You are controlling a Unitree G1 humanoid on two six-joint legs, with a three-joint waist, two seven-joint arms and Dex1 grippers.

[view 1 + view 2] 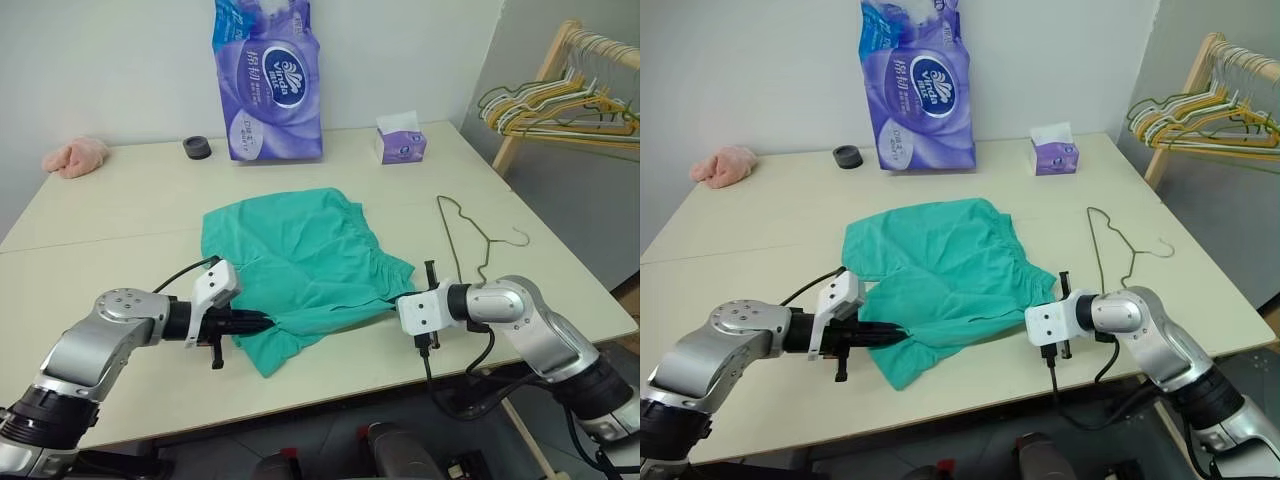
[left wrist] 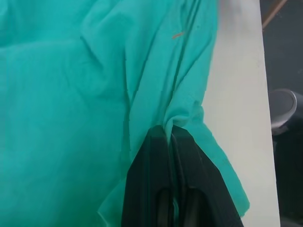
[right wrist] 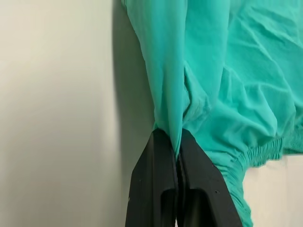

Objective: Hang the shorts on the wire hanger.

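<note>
While both grippers pinch the teal-green soft fabric shorts, left gripper at seven o'clock, right gripper at four, the thin dark wire hanger lies apart at three o'clock.

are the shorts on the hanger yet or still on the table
Still on the table. The shorts lie rumpled there, pinched at each side by the left gripper and right gripper. The wire hanger lies bare beside them.

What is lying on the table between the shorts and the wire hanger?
Nothing: between the shorts and the wire hanger there is bare table, as the left eye view shows.
</note>
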